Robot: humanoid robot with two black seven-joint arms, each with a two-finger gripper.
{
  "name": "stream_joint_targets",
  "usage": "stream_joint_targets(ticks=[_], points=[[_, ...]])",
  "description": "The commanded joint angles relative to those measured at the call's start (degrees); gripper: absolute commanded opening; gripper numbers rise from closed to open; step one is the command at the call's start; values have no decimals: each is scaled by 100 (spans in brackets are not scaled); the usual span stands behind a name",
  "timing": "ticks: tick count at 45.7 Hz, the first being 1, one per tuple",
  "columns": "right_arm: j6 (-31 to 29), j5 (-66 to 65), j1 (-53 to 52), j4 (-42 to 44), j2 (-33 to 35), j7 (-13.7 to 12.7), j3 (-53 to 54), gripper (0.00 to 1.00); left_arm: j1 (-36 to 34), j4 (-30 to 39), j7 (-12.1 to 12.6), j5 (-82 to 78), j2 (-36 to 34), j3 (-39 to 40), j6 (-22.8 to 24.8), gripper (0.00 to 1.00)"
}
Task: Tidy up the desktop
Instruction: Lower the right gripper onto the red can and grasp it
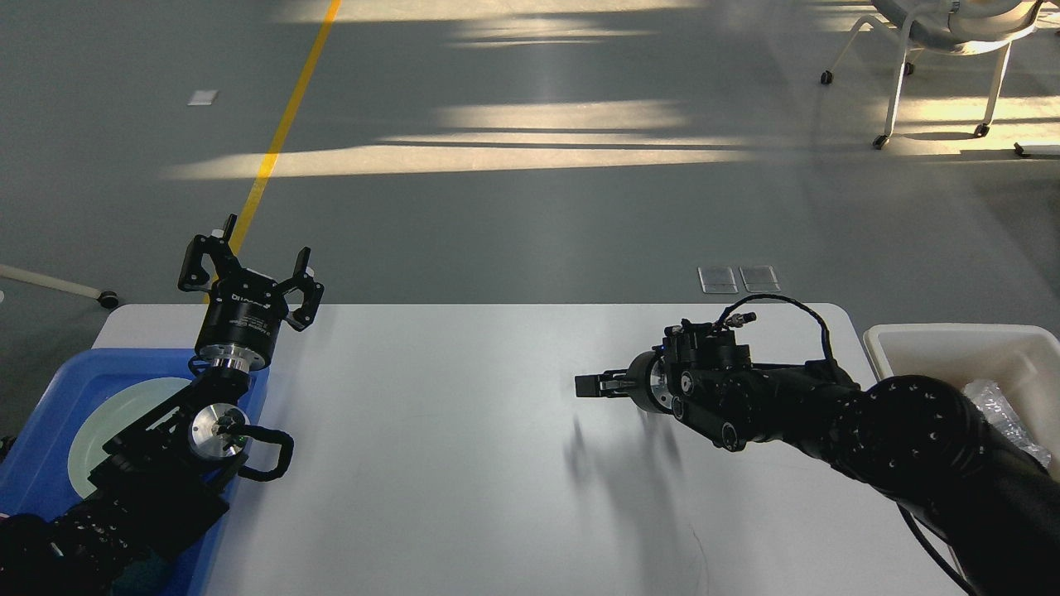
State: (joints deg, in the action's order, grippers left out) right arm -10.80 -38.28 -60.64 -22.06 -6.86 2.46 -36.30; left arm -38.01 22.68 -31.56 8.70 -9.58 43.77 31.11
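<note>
Nearest, at the left edge of the desktop (464,463), a blue tray (50,463) is seen with a pale green plate (108,414) lying in it; both are partly covered by the left arm, which rises over the tray. The left gripper (248,269) is held about level above the tray's far corner, by the desktop's far left corner, with its fingers spread wide and nothing between them. It is judged to be parked there, out of the working area.

At the right edge an off-white bin (952,339) stands just beside the desktop, with a crumpled clear wrapper (1006,414) inside; it is presumably kept there to take rubbish. The right arm is reached in low from the right edge toward the middle of the desktop. The right gripper (598,385) is pointed leftward, close over the surface, and only a narrow dark tip is seen; whether its fingers are apart or closed cannot be told, and no object is visible between them.

The rest of the desktop, wide and white, shows only the arm's shadow.

Beyond the far edge lie grey floor, a yellow line (281,124) and a chair (944,50).
</note>
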Motion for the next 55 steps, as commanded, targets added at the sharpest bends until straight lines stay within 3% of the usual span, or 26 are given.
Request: stream_joint_targets(ticks=[1, 28, 44, 55], points=[[-1, 14, -18, 106, -79, -70, -271, 100, -5, 0, 1, 0, 0, 0, 0, 96], [-309, 330, -678, -237, 334, -62, -342, 99, 4, 0, 1, 0, 0, 0, 0, 96], [-195, 339, -10, 369, 290, -255, -738, 98, 4, 0, 1, 0, 0, 0, 0, 96], [-2, 339, 263, 440, 272, -281, -729, 81, 4, 0, 10, 0, 0, 0, 0, 96]])
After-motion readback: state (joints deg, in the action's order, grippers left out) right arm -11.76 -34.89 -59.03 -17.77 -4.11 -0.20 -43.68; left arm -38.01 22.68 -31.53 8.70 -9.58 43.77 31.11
